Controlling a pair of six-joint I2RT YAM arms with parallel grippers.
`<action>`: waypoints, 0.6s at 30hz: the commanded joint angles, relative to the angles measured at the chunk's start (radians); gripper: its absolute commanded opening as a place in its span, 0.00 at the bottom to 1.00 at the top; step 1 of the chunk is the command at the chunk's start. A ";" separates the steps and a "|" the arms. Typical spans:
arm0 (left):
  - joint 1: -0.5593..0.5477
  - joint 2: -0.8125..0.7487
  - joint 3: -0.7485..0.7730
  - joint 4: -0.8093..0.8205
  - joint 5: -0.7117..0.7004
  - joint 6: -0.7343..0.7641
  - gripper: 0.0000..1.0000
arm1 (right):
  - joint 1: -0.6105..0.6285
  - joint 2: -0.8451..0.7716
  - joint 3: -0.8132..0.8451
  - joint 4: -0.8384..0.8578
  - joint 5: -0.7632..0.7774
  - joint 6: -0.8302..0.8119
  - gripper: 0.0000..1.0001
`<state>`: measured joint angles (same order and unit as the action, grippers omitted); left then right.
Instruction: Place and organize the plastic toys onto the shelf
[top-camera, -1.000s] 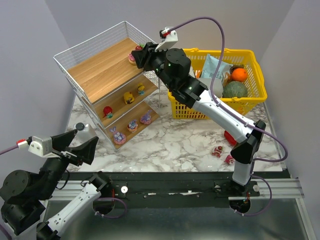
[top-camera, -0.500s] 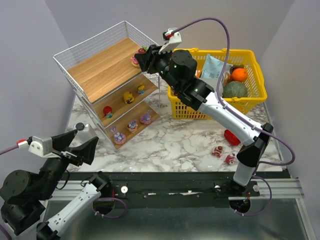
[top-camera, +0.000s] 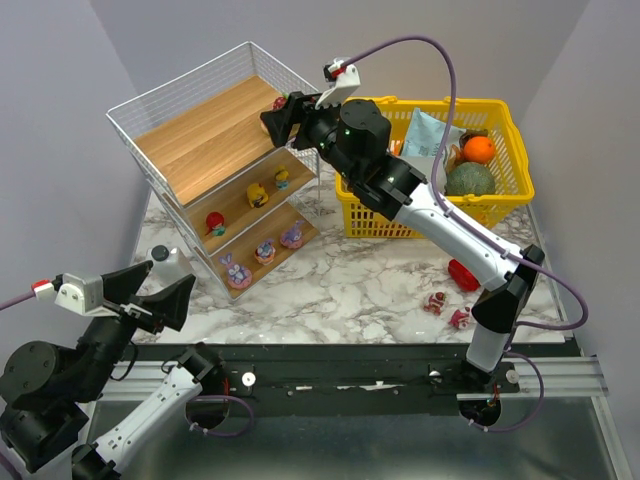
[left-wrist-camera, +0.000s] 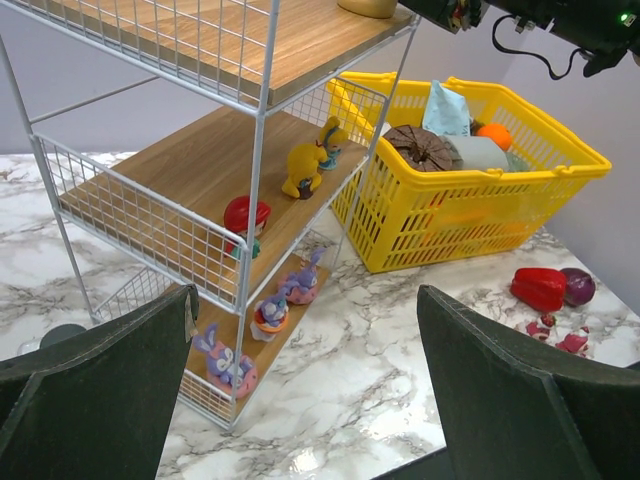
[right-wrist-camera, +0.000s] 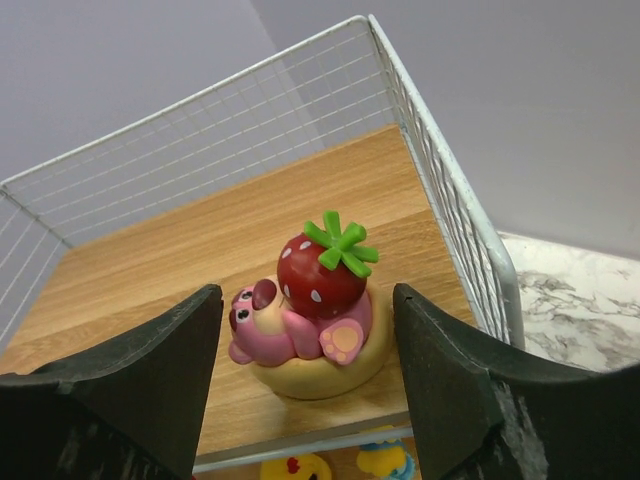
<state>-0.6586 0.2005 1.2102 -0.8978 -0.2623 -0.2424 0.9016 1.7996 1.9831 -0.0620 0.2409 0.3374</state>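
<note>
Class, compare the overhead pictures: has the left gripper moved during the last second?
No. The left gripper sits open at the same spot, just in front of the near-left corner of the shelf.

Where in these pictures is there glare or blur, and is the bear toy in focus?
Right wrist view: the bear toy is sharp and evenly lit; the fingers of the right pincer near the lens look dark and soft. Left wrist view: light glares on the marble table beside the shelf. Top view: even light, soft shadows only.
</note>
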 joint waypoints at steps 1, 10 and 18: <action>-0.006 -0.013 0.015 -0.012 -0.026 0.008 0.99 | 0.000 -0.045 -0.024 -0.010 0.003 0.015 0.79; -0.006 -0.009 0.020 -0.004 -0.022 0.002 0.99 | 0.000 -0.172 -0.107 -0.005 -0.043 0.017 0.87; -0.006 0.001 0.037 -0.006 -0.005 0.006 0.99 | 0.002 -0.339 -0.272 -0.027 -0.110 0.044 0.90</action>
<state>-0.6590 0.2005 1.2221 -0.9001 -0.2623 -0.2432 0.9016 1.5463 1.8038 -0.0654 0.1783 0.3595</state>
